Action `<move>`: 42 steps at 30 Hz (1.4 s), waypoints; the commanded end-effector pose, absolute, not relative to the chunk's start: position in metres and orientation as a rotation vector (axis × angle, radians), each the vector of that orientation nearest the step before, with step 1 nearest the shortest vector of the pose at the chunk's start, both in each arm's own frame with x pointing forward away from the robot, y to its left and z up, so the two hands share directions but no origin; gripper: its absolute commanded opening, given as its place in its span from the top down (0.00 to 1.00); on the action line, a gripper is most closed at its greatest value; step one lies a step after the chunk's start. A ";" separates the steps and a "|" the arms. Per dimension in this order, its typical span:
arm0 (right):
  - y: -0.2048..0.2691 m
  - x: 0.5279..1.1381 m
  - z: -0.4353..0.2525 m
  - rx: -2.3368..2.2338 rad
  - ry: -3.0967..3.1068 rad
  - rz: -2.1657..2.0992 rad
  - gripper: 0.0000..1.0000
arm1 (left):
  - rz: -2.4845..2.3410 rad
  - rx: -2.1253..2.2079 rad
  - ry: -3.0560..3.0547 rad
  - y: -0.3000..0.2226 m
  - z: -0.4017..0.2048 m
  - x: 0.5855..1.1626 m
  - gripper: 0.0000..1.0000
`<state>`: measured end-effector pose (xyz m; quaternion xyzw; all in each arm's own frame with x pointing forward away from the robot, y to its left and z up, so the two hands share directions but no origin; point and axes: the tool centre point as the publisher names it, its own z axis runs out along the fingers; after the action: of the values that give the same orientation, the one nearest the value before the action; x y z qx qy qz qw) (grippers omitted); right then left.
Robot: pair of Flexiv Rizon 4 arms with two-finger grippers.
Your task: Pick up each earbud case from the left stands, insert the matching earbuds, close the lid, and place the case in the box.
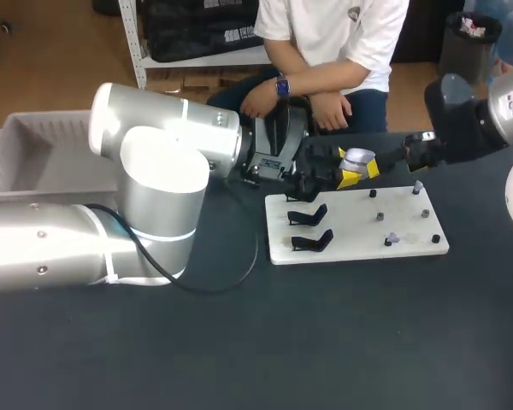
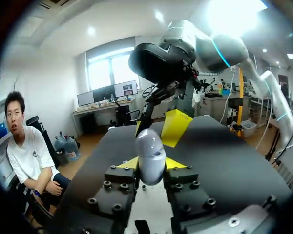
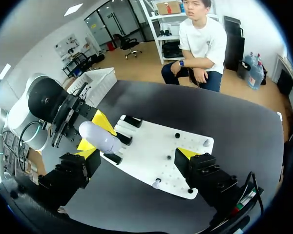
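Pinching earbud case between left fingers | right fingers spread wide | white board on dark table

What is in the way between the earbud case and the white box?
Nothing loose that shows. The left end effector holds the earbud case, and only that arm's own grey body lies between it and the box.

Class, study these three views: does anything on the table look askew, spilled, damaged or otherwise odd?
Nothing stands out. The white board lies flat with its black stands on it, and the left gripper holds the earbud case between its fingers.
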<state>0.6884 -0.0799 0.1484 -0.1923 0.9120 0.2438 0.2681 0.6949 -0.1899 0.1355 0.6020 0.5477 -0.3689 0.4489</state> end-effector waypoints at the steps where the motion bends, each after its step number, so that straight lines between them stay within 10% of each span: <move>1: -0.082 0.693 0.149 -0.521 2.458 0.659 0.00 | -0.918 1.492 1.345 -0.191 0.135 0.695 1.00; 42: -0.175 0.719 0.118 -0.544 2.620 0.174 0.00 | -1.111 1.239 1.274 -0.185 0.141 0.706 1.00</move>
<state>0.7210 -0.1768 0.1179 -0.2022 0.9503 0.0774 0.2237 0.7048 -0.1795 0.1420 0.5134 0.5257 -0.4611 0.4974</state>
